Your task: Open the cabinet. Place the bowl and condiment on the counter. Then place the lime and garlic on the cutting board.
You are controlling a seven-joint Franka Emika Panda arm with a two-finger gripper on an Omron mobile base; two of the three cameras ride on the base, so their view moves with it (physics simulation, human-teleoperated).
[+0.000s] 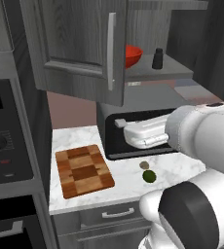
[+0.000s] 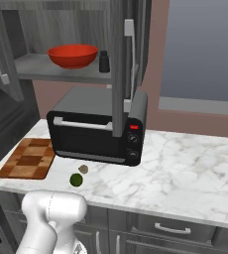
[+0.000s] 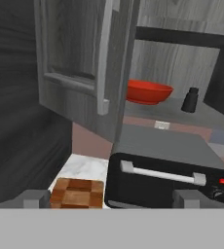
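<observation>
The cabinet [image 1: 80,44] stands open, its left door swung towards me. On its shelf sit the red bowl [image 1: 132,54] and the dark condiment [image 1: 157,58], also seen as bowl [image 3: 148,92] and condiment [image 3: 190,99]. The lime [image 1: 149,175] and garlic [image 1: 144,165] lie side by side on the marble counter [image 1: 75,136], right of the chequered cutting board [image 1: 84,170]. My gripper [image 1: 126,131] hovers in front of the toaster oven, below the shelf. It is open, its fingertips [image 3: 36,198] wide apart with nothing between them.
A black toaster oven [image 2: 96,129] stands on the counter under the cabinet. The right cabinet door [image 2: 118,64] sticks out edge-on above it. A wall oven with knobs [image 1: 2,141] is at the left. Drawers [image 2: 170,228] run below the counter edge.
</observation>
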